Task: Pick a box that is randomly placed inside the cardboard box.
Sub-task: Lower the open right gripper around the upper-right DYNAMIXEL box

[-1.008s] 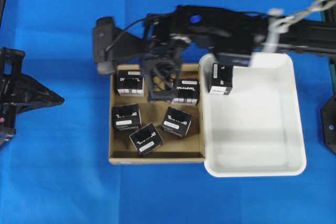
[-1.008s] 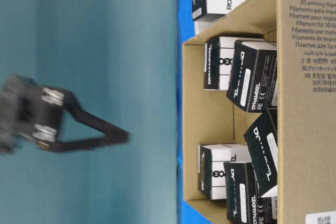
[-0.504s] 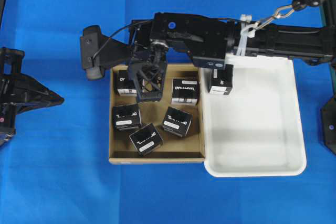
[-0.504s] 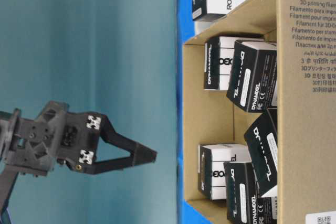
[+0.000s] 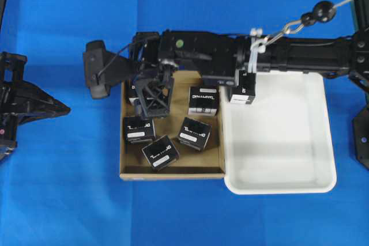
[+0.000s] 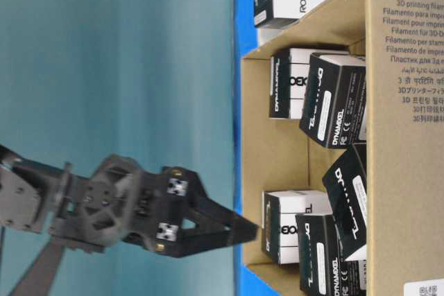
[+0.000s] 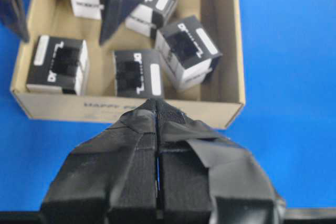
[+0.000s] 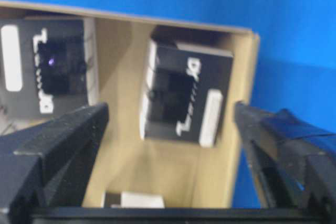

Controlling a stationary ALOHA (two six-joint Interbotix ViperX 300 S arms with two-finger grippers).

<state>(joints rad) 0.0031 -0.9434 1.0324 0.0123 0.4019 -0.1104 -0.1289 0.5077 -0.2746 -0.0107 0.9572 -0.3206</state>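
The brown cardboard box [image 5: 173, 172] holds several black cartons with white lettering. My right gripper [image 5: 151, 106] reaches across from the right and hangs open over its back left corner. In the right wrist view the open gripper [image 8: 169, 114] straddles one black carton [image 8: 186, 95] lying by the box wall, without touching it. That carton is mostly hidden under the gripper in the overhead view [image 5: 134, 89]. The table-level view shows the gripper [image 6: 239, 230] just above the box rim. My left gripper [image 5: 57, 108] is shut and empty at the far left; it also shows in its wrist view [image 7: 156, 103].
A white plastic tray [image 5: 279, 188] adjoins the cardboard box on the right, with one black carton [image 5: 245, 91] in its back left corner. Other cartons [image 5: 203, 101] [image 5: 194, 133] [image 5: 138, 129] lie close around the right gripper. Blue cloth covers the table.
My right gripper has moved left along the back of the cardboard box and come down toward the back left corner carton. The left arm has not moved.
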